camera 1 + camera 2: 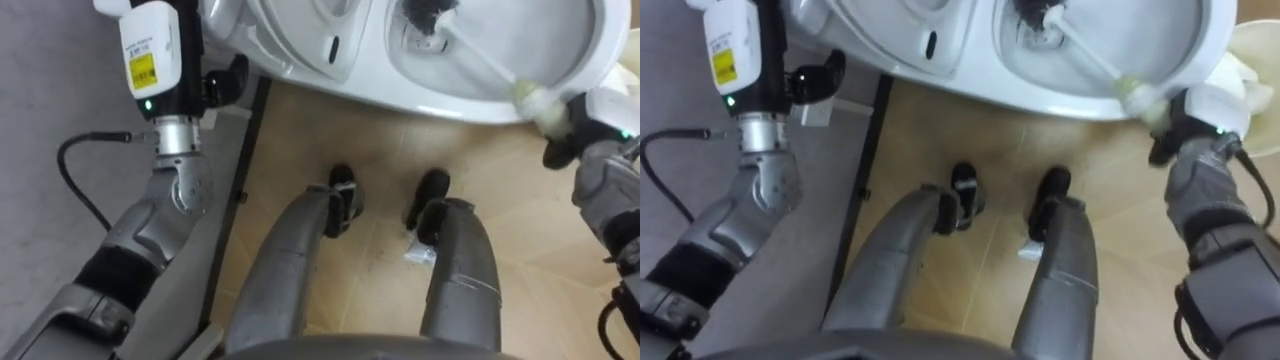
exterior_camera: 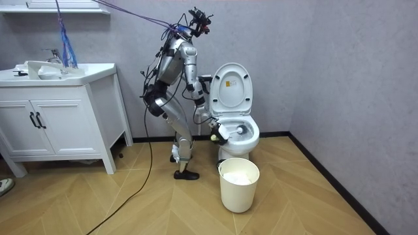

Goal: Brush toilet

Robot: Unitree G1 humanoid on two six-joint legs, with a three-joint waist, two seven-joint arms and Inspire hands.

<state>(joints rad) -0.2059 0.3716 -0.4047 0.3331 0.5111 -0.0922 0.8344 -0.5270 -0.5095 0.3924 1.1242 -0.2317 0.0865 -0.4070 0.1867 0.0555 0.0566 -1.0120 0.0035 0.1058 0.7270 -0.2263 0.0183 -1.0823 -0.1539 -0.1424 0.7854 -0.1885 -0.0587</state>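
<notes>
White plastic, the toilet brush (image 1: 480,60) is grasped at its pale handle end by the clenched right robot hand (image 1: 568,128) at 2 o'clock, over the rim of the toilet bowl (image 1: 440,103). The dark bristle head is set against the bowl's inner wall at 12 o'clock. The left robot hand (image 1: 226,82) is seen at 10 o'clock beside the bowl's outer wall; whether it is released or clenched cannot be told. A lined waste bin (image 2: 239,186) is stood near the bowl. The wood floor (image 1: 375,150) lies at 6 o'clock.

Toilet bowl (image 1: 440,100): white. Toilet brush (image 1: 480,58): black bristles, white shaft, pale yellow-green grip inside the black right hand (image 1: 570,125). Left hand (image 1: 160,60): white casing, yellow label. Floor (image 1: 300,130) below both hands: tan wood, herringbone pattern. Waste bin (image 2: 238,189): cream. Wall (image 2: 339,52): grey.
</notes>
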